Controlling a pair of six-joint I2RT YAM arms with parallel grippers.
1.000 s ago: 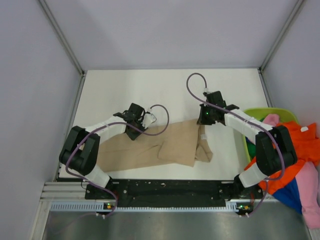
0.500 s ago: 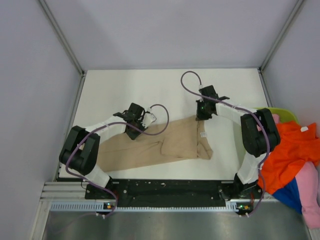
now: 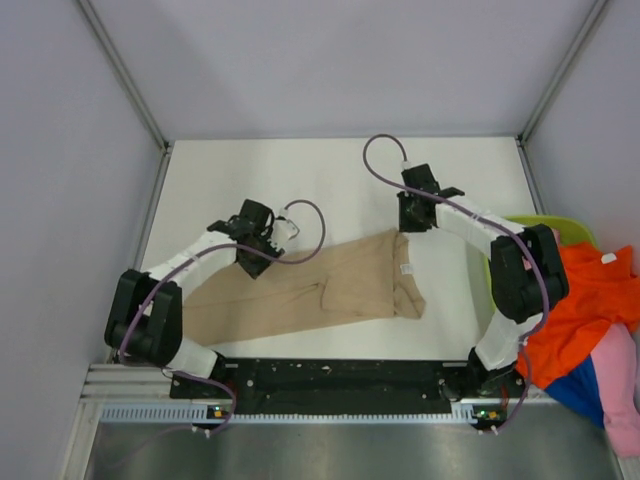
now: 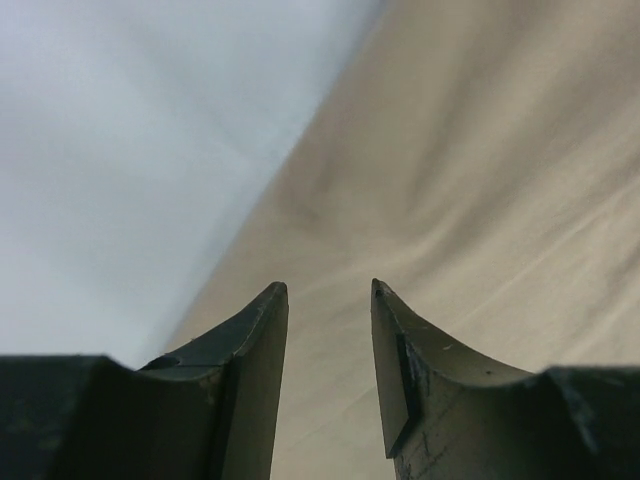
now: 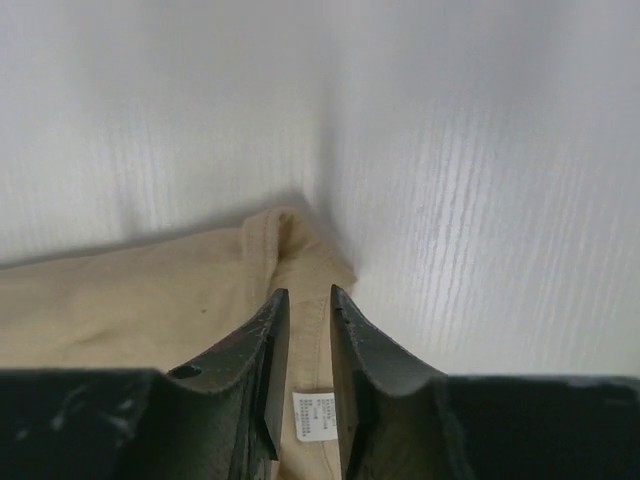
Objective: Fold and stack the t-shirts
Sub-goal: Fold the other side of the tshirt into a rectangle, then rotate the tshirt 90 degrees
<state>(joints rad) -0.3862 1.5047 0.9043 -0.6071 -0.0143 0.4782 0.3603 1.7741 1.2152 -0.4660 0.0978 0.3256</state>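
Observation:
The tan t-shirt [image 3: 330, 285] lies spread across the near half of the white table, its right end bunched in folds. My left gripper [image 3: 253, 264] is open just above its upper left edge; in the left wrist view [image 4: 328, 290] the jaws stand apart over flat tan cloth [image 4: 480, 180] with nothing between them. My right gripper [image 3: 404, 226] is at the shirt's far right corner; in the right wrist view [image 5: 308, 292] the jaws stand narrowly apart above the cloth [image 5: 150, 290] and its white label [image 5: 314, 415]. The orange t-shirt [image 3: 580, 290], pink t-shirt [image 3: 620, 380] and blue t-shirt [image 3: 575, 385] lie heaped at the right.
The lime-green basket [image 3: 520, 225] shows behind the right arm, under the heap of shirts at the table's right edge. Metal frame posts stand at the far corners. Bare white table [image 3: 320, 180] lies beyond the tan shirt.
My right gripper has moved away from me, and the shirt's far right corner went with it. My left arm swung left; its gripper shifted slightly up-left.

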